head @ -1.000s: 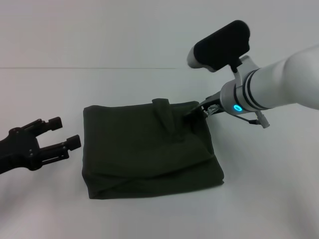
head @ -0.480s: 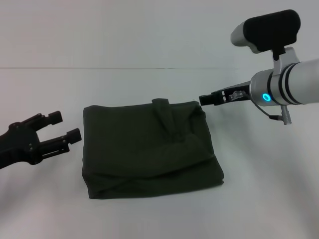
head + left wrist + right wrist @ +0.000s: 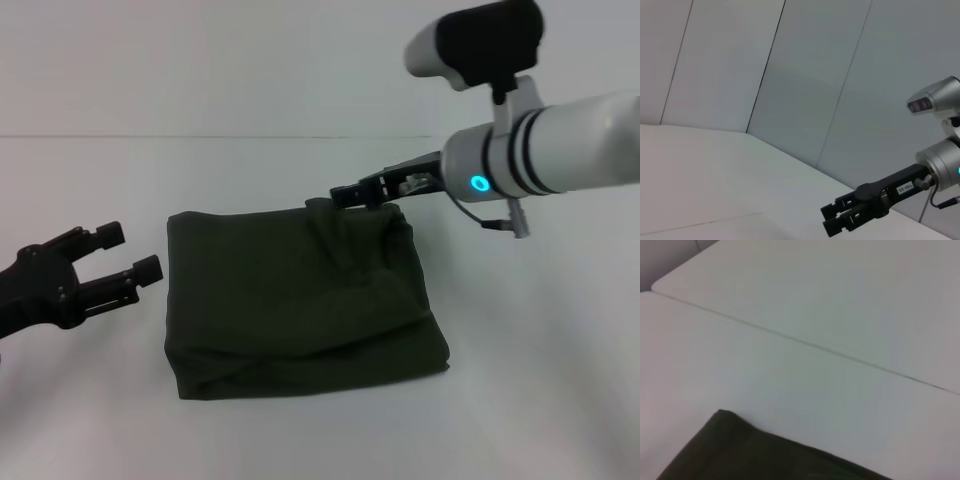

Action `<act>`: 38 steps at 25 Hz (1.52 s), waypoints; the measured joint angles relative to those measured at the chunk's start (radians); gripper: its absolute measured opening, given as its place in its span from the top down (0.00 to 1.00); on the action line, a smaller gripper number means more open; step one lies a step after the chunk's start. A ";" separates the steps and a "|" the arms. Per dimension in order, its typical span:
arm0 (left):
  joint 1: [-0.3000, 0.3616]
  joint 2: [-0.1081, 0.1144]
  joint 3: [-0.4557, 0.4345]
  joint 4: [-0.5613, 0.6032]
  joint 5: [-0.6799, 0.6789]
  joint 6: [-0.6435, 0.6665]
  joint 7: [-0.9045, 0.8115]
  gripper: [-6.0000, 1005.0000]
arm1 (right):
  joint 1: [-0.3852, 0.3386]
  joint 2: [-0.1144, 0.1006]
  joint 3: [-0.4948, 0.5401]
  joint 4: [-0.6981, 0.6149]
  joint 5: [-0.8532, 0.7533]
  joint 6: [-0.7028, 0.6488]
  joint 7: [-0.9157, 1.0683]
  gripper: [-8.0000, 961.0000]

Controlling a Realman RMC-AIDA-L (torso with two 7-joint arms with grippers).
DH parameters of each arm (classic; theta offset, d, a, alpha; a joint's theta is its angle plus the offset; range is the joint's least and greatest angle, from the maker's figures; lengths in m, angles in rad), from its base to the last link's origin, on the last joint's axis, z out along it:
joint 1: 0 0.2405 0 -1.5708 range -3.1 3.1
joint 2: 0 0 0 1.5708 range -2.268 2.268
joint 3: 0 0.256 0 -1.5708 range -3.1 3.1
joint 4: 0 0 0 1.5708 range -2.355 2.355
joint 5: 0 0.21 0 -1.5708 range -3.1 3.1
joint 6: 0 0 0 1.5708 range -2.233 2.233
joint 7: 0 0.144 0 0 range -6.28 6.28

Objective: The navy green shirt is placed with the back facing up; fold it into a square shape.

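Navy green shirt [image 3: 300, 300]: folded into a rough square bundle, lying flat near the middle of the white table [image 3: 560, 400], edges fairly even but a small raised tab and soft creases along the far edge, near corner on the right bulging a little. In the right wrist view, only one dark corner on the pale surface.

Right gripper [image 3: 345, 195]: reaching in from the right, tips just above the far edge by the raised tab, fingers spread apart with nothing visibly between them; touching the cloth or not, cannot tell.

Left gripper [image 3: 128, 262]: off the left side of the bundle, clear of the cloth, fingers spread, empty.

Judged step: final tidying of a nearly finished fold. Next move likely calls for pressing or tucking that tab flat without dragging the layers, then withdrawing.
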 joint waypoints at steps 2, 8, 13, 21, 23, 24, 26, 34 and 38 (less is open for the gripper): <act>0.001 0.000 0.000 0.000 0.000 0.001 0.001 0.10 | 0.047 0.000 -0.023 0.039 -0.001 0.000 0.019 0.08; 0.005 -0.001 0.000 -0.002 0.000 -0.003 0.003 0.10 | 0.176 0.004 -0.053 0.186 0.000 0.007 0.054 0.08; 0.009 -0.002 0.000 -0.003 0.000 -0.005 0.006 0.10 | 0.248 0.005 -0.069 0.266 0.000 0.036 0.072 0.08; 0.009 -0.008 0.000 -0.004 0.000 -0.008 0.008 0.10 | 0.286 0.009 -0.094 0.348 0.001 0.099 0.073 0.09; 0.009 -0.009 0.000 -0.004 0.000 -0.009 0.009 0.10 | 0.283 0.010 -0.098 0.361 0.003 0.111 0.070 0.09; 0.009 -0.009 0.000 -0.004 0.000 -0.009 0.009 0.10 | 0.280 0.009 -0.099 0.367 0.004 0.117 0.069 0.09; 0.009 -0.010 0.000 -0.004 0.000 -0.011 0.010 0.10 | 0.274 0.010 -0.105 0.377 0.006 0.131 0.068 0.10; 0.009 -0.010 0.000 -0.027 0.000 -0.019 0.019 0.10 | 0.258 0.008 -0.106 0.413 0.007 0.167 0.069 0.10; 0.009 -0.010 0.000 -0.029 0.000 -0.019 0.019 0.10 | 0.216 0.001 -0.078 0.381 0.008 0.174 0.074 0.10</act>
